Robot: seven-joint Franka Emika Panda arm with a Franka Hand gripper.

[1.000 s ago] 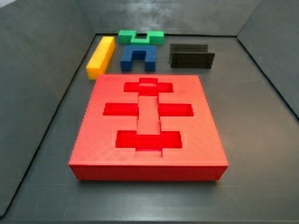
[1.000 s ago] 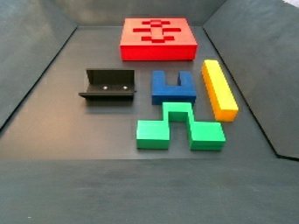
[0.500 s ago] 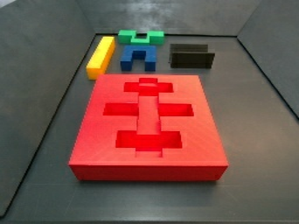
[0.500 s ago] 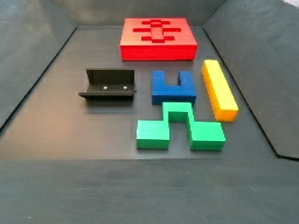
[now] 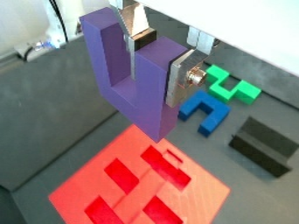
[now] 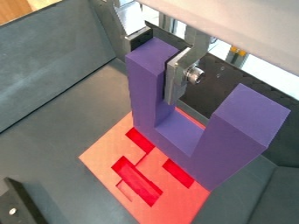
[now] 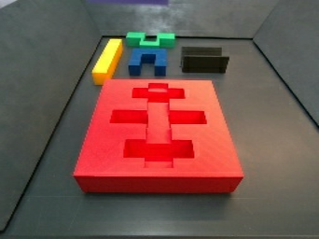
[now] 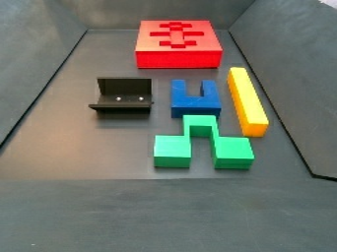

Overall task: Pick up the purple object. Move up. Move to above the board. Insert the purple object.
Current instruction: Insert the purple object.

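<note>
So the tool point(image 5: 156, 66) is up high over the board point(image 5: 105, 188), clamped on the purple object point(image 5: 135, 83), with its silver fingers point(image 5: 184, 77) pinching one of the two upright arms of the U. Both wrist views show the purple object point(image 6: 198, 122) hanging in the air above the board point(image 6: 105, 147), base down and arms up, not touching the red surface. Neither side view really catches the tool; there's only a faint purple smudge at the very top edge of a side view point(image 7: 131, 3), too blurry to say much about. The board point(image 7: 157, 135) sits flat on the dark bench point(image 7: 274, 140) with its darker red cross and bar recesses all open, nothing lying in them. The other pieces are grouped well apart from the board point(image 8: 179, 44): the blue U-shaped block point(image 8: 195, 97) sits just beside the yellow bar point(image 8: 246, 98), the green notched block point(image 8: 202, 143) is right next to the blue one on the side away from the board, and the fixture point(image 8: 121, 97) stands on the blue block's other side. In a wrist view the blue block point(image 5: 205, 109), green block point(image 5: 230, 87) and fixture point(image 5: 263, 144) show off past the purple object, all clear of the board.
</note>
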